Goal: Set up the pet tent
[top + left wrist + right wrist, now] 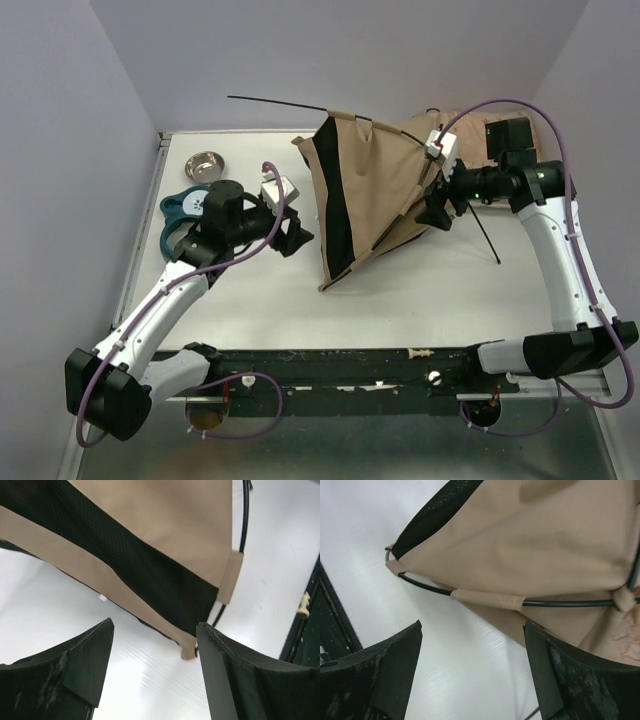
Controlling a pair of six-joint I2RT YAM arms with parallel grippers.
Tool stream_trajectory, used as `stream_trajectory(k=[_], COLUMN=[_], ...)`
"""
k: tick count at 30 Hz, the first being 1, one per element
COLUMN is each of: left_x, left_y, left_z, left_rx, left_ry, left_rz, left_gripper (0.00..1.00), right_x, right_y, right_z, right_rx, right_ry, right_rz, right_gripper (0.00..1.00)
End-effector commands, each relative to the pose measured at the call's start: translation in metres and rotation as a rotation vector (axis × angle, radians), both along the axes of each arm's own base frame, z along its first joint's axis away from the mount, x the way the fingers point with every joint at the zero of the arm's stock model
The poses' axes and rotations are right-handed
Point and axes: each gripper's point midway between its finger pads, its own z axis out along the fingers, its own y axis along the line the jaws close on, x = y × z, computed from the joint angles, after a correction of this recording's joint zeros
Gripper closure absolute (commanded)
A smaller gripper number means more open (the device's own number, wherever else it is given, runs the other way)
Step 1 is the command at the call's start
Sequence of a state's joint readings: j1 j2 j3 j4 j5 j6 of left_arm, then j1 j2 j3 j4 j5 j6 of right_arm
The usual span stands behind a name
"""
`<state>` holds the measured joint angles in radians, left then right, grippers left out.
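The pet tent (pixel 375 185) stands half-raised at the table's middle, tan fabric with a black mesh panel on its left face. One thin black pole (pixel 275 103) sticks out to the back left, another (pixel 485 235) to the right. My left gripper (pixel 295 237) is open and empty, just left of the tent's black panel. In the left wrist view it (pixel 155 645) hovers over the table in front of the tent's lower corner (pixel 187 652). My right gripper (pixel 437 213) is open beside the tent's right side. The right wrist view shows it (pixel 472 650) empty below a pole sleeve (pixel 487 599).
A metal bowl (pixel 204 164) and a teal object (pixel 185 205) lie at the back left, close to my left arm. Pinkish fabric (pixel 470 125) sits behind the tent at the right. A small white piece (pixel 420 354) rests on the near rail.
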<state>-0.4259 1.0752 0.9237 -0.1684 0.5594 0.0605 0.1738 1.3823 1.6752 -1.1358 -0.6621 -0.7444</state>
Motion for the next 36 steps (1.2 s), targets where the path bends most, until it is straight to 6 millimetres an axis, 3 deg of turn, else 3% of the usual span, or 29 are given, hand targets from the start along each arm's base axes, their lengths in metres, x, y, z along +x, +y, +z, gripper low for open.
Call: stream_trajectory(k=[1,4,11,15,19,24,27,29,33,36], left_x=[-0.035,-0.028,0.017,0.037,0.035,0.038,0.04,0.038,0.039,0.045], left_y=[0.0,0.004,0.009,0.012,0.012,0.019,0.028,0.035,0.049,0.057], left_z=[-0.032,-0.033,0.003,0.026,0.045,0.051,0.058,0.064,0.074,0.083], left_rx=[0.069,0.069,0.052,-0.001,-0.049,-0.08,-0.079,-0.08,-0.079,-0.079], left_ry=[0.0,-0.047,-0.113,-0.092,-0.115,-0.085,-0.073,-0.08,-0.099,-0.129], left_rz=[-0.137,-0.087,0.083,0.193,0.201,0.266,0.278,0.256,0.257,0.285], left_gripper=[0.21,0.22,0.17,0.16,0.16,0.15,0.15,0.14,0.14,0.14], right_x=[-0.031,-0.016,0.0,0.01,0.009,0.025,0.034,0.036,0.033,0.033], right_y=[0.011,0.014,0.026,0.019,0.02,0.037,0.033,0.033,0.031,0.03], right_z=[-0.015,-0.022,-0.013,-0.042,-0.044,-0.05,-0.055,-0.048,-0.024,-0.006], right_rx=[0.104,0.169,0.417,0.422,0.479,0.497,0.463,0.462,0.501,0.526], right_ry=[0.127,0.192,0.295,0.402,0.426,0.394,0.397,0.366,0.295,0.252], right_rz=[-0.006,-0.14,-0.387,-0.689,-0.768,-0.756,-0.805,-0.781,-0.753,-0.74], right_gripper=[0.12,0.13,0.14,0.21,0.2,0.22,0.41,0.54,0.98,0.99])
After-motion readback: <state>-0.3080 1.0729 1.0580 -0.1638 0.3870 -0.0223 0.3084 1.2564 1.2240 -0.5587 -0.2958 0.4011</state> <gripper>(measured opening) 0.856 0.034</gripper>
